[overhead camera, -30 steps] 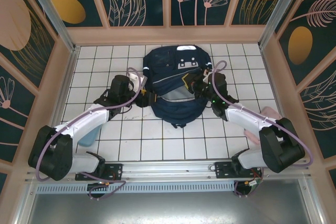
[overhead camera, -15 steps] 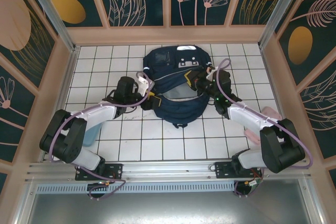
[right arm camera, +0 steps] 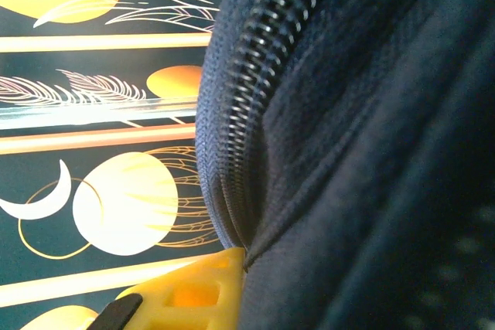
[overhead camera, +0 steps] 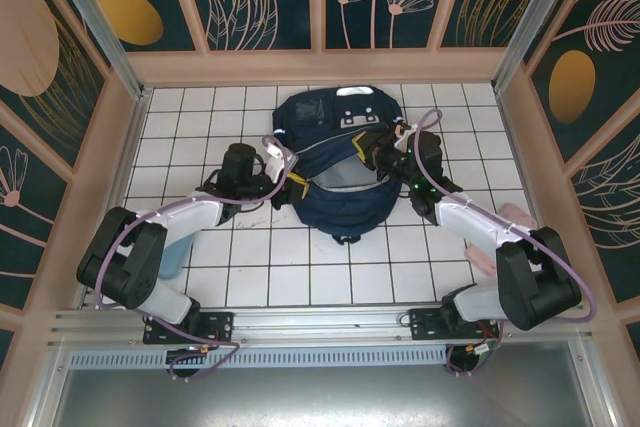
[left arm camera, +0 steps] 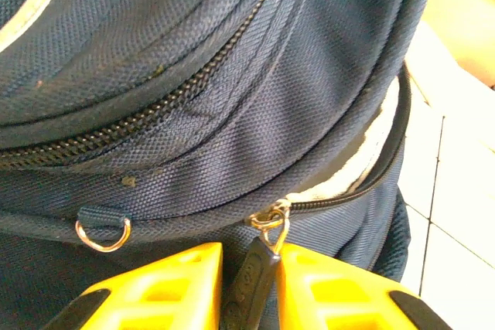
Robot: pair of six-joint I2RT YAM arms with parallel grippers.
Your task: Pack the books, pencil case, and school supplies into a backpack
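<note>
Zipper pull (left arm camera: 249, 287) sits pinched in left gripper (left arm camera: 251, 264); right gripper (overhead camera: 366, 154) seemingly grips backpack (overhead camera: 335, 119).

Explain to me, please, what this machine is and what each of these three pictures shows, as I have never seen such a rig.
These are two robot arms bolted at the near edge of a white tiled table. The overhead picture looks down from above and behind them. The other two come from small cameras on the wrists, looking along each arm's yellow fingers. On the table lies a large dark navy fabric backpack, its main zip partly open. The left tool is closed on the black zip pull. The right tool is shut at the opposite side of the opening and seems to pinch the fabric there. A pale pink item lies at the table's right edge.
</note>
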